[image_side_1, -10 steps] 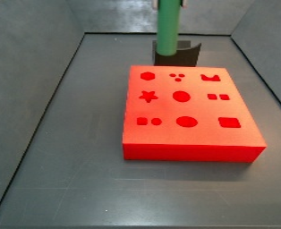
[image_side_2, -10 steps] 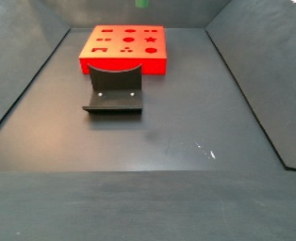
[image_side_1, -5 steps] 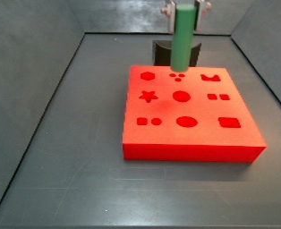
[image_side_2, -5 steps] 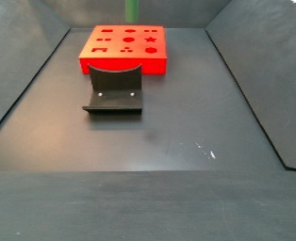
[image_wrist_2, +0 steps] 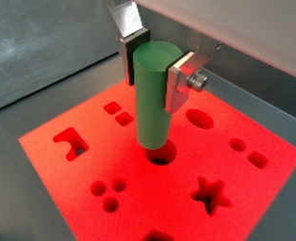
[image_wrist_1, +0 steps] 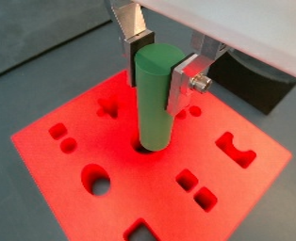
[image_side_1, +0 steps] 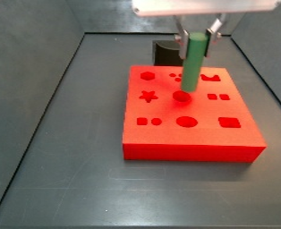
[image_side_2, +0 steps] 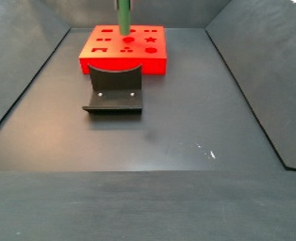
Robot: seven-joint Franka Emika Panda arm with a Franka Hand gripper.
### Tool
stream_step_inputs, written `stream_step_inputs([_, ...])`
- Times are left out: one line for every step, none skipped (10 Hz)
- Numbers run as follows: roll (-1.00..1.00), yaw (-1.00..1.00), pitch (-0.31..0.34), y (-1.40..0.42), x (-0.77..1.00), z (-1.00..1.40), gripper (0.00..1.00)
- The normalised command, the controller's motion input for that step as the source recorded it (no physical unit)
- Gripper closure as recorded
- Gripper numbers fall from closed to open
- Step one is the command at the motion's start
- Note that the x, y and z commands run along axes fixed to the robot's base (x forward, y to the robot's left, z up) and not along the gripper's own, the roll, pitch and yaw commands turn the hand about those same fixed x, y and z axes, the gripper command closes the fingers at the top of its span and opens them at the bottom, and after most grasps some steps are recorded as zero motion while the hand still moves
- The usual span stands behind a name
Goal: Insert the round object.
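Green and upright, the peg (image_wrist_1: 155, 97) is clamped near its top between the silver fingers (image_wrist_1: 137, 31) of the gripper (image_wrist_2: 156, 58), which hangs over the middle of the red block (image_side_1: 191, 121). Both wrist views show the peg's lower end just above, or perhaps just entering, the round hole (image_wrist_2: 159, 152); a dark crescent of the hole shows beside the tip, so the two are close to lined up but not clearly concentric. In a side view the peg (image_side_1: 191, 64) leans very slightly, though the angle of that camera may account for it.

From here the risk is a catch on the rim. If the tip sits a little off centre or the peg is tilted, pushing down could jam it against the hole's edge, slide it up between the pads, or shove the block across the floor. The fixture (image_side_2: 114, 90) stands apart from the block and is no obstacle.
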Motion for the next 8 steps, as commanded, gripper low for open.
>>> stream_step_inputs([-0.03,0.00,0.000,0.00,0.00,-0.04,1.00])
stream_step_inputs([0.00,0.00,0.016,0.00,0.00,-0.09,1.00])
stream_step_inputs([0.08,-0.10,0.041,0.00,-0.03,-0.09,1.00])
stream_step_inputs([0.06,-0.14,0.050,0.00,-0.03,-0.11,1.00])
stream_step_inputs([0.03,-0.13,0.049,0.00,-0.01,-0.14,1.00])
stream_step_inputs([0.03,-0.11,0.043,-0.03,0.00,-0.17,1.00])
stream_step_inputs([0.06,-0.09,0.041,-0.05,0.00,-0.21,1.00])
stream_step_inputs([0.10,-0.09,0.050,-0.08,0.00,-0.24,1.00])
